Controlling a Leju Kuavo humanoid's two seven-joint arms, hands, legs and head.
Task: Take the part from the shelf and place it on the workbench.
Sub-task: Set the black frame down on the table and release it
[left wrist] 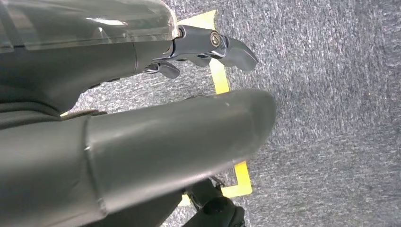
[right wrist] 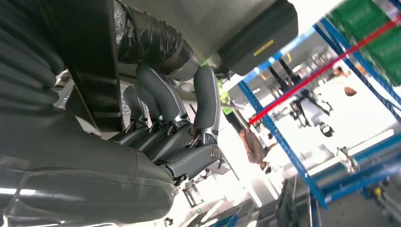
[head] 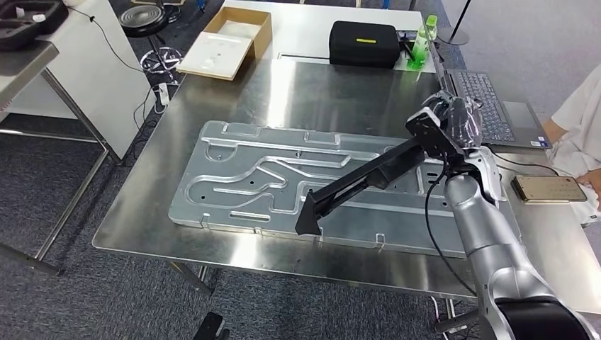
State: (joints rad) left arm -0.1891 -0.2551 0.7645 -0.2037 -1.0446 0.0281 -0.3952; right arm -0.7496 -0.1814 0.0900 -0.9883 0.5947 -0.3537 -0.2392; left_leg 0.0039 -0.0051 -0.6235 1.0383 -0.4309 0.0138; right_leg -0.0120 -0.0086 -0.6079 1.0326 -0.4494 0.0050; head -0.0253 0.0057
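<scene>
While the long black part (head: pixel 361 180) is off the shelf and over the workbench (head: pixel 212 106), we log the task as well advanced but not finished. Right hand (head: pixel 453 124), right of centre in the head view: wrapped around the part's upper end, with the fingers (right wrist: pixel 161 104) curled over the dark bar in the right wrist view. The part slants from that hand down to lower centre of the frame, its wedge-shaped lower end over the near edge of the grooved metal plate (head: pixel 234 177) lying on the bench; we cannot tell whether that end touches the plate or hangs just above it. Left hand (left wrist: pixel 208 47): pointing at grey carpet, holding nothing, fingers partly curled; whether spread or closed we cannot tell. Remaining, in our judgement: lower the part to rest and release it. Also present: laptop (head: pixel 489 103), phone (head: pixel 549 188), black case (head: pixel 364 44).
</scene>
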